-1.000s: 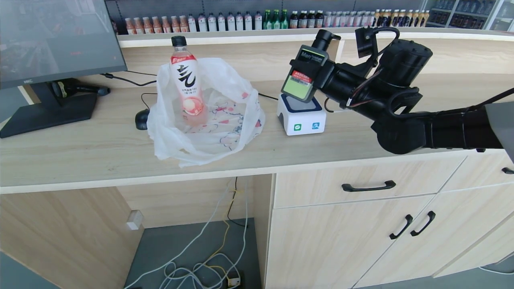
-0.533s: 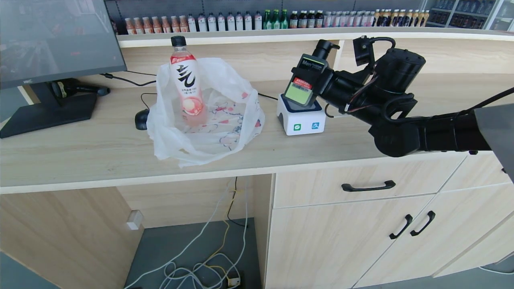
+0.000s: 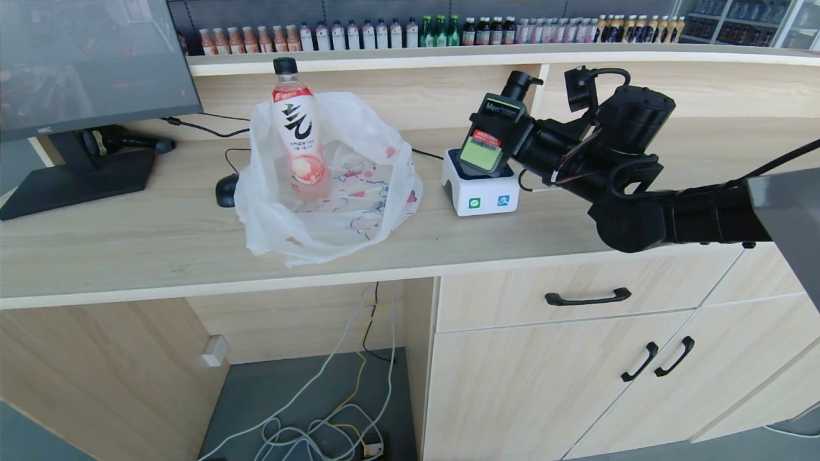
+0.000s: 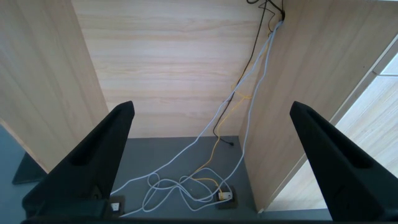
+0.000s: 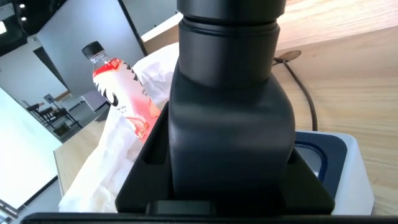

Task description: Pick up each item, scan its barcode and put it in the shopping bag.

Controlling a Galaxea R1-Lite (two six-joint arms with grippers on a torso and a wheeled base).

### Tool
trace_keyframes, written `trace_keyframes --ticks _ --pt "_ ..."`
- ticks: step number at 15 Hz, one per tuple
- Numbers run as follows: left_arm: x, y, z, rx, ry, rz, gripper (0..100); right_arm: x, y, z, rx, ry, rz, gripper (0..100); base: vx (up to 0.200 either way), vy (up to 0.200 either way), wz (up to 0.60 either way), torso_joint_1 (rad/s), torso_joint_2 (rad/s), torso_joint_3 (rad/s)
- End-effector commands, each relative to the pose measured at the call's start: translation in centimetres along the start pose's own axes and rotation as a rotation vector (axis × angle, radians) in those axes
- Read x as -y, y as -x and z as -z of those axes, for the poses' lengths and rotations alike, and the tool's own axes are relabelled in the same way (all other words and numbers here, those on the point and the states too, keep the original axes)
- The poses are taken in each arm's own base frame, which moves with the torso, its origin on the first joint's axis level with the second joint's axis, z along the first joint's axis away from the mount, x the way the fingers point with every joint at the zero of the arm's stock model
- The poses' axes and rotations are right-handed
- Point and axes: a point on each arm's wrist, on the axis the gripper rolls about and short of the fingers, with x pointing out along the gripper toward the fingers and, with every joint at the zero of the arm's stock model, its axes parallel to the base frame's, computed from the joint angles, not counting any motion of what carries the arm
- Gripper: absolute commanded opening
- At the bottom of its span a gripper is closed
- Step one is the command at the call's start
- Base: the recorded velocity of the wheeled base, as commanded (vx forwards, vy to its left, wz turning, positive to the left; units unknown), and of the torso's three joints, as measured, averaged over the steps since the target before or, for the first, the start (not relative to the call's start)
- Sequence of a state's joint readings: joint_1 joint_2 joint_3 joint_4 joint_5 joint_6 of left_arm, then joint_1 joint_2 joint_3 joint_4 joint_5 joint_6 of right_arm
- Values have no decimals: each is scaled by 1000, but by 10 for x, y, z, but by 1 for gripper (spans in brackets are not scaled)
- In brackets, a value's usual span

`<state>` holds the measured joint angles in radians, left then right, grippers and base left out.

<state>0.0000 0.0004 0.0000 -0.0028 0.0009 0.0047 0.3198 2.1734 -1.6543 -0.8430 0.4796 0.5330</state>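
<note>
Currently the right claw (image 3: 512, 136) is clenching around a dark bottle (image 3: 489, 137), gripping it by the sides of its body. The bottle is tilting, with its black cap pointing up and away and its green-labelled face turning toward the near left. Its lower end is hanging right over the blue-rimmed window of the white scanner box (image 3: 479, 193); whether the two are touching I cannot tell. In the right wrist view the dark bottle (image 5: 230, 124) is sitting between the jaws with the scanner box (image 5: 339, 155) just beyond it.

The left claw (image 4: 211, 155) is hanging low, below the counter, with its two fingers (image 4: 93, 168) spread wide and gripping nothing.

To the left of the scanner box, the white shopping bag (image 3: 359, 192) is slumping open on the counter (image 3: 128, 243). A pink drink bottle (image 3: 297, 128) is standing upright inside it, its black cap rising above the bag's rim.

A black mouse (image 3: 226, 190) is lying just left of the bag, touching or nearly touching it. Farther left, a monitor (image 3: 90, 57) is standing on its base, with a handheld scanner (image 3: 122, 141) lying behind the stand. Cables (image 3: 320, 416) are trailing on the floor under the counter. A row of bottles (image 3: 448, 31) is lining the far shelf.
</note>
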Motion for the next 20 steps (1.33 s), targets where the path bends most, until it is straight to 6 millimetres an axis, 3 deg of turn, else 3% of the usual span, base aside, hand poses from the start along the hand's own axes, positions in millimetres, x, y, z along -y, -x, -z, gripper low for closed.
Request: trace_keyframes --ticks 1,18,20 --pt "0 0 0 1 0 -1 100 1 0 1 -3 -2 0 0 0 0 0 0 0 0" --pt "0 0 0 1 0 1 100 2 -1 3 -5 -2 2 0 0 0 0 0 0 0" --pt "0 0 0 1 0 -1 100 -4 -2 -6 14 11 -13 0 0 0 0 0 0 0"
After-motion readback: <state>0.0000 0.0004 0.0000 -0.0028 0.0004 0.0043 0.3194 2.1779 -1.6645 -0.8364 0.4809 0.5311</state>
